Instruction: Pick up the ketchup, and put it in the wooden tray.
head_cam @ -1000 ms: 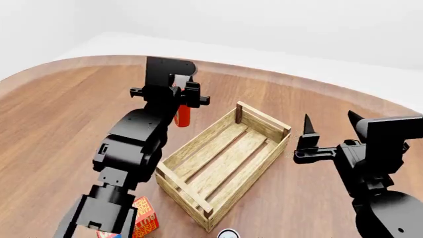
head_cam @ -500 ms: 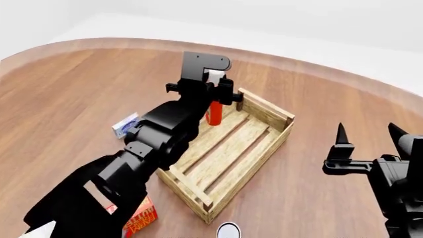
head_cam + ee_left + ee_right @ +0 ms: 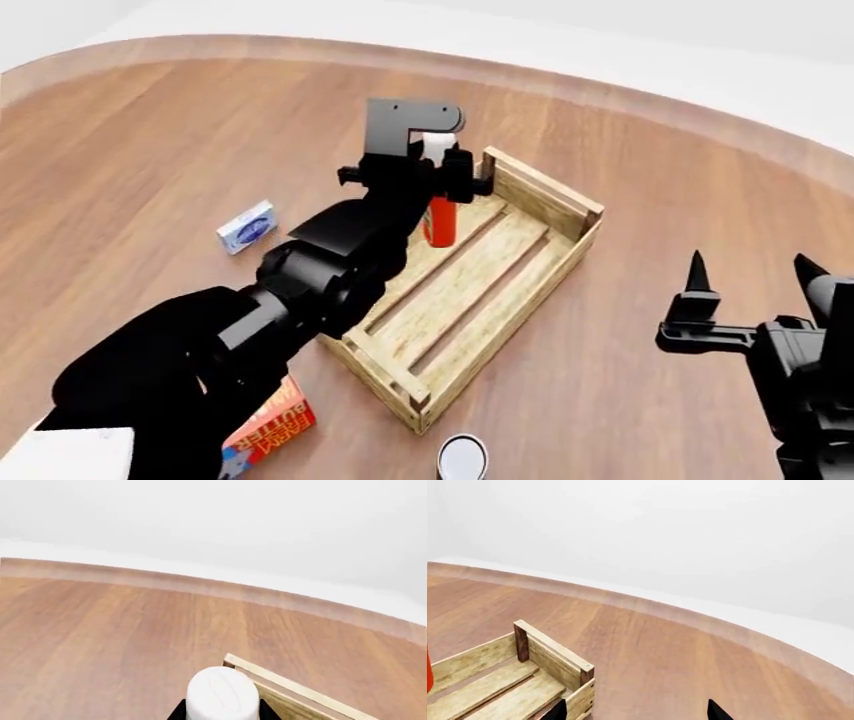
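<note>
A: What had changed since half a second before?

B: The ketchup point(image 3: 438, 215) had come a little lower and further over the wooden tray point(image 3: 541, 290); its red base hung above the slatted floor at the far end. The head view had tipped down too, so a small blue-and-white packet point(image 3: 247, 226) showed fully on the table point(image 3: 134, 150). The right arm had barely moved.

A: How did the bottle stand?

B: Upright, long axis vertical, white cap point(image 3: 222, 693) up, base down toward the slats.

A: And the grippers?

B: The left gripper point(image 3: 422, 172) was clenched on the ketchup just under the cap. The right gripper point(image 3: 751, 272) was spread wide, holding nothing, well clear of the tray's right side.

A: The count?

B: One ketchup, one tray, one blue packet, one red-orange butter box point(image 3: 271, 430) near the tray's near corner, one round can top point(image 3: 462, 456) at the lower edge.
</note>
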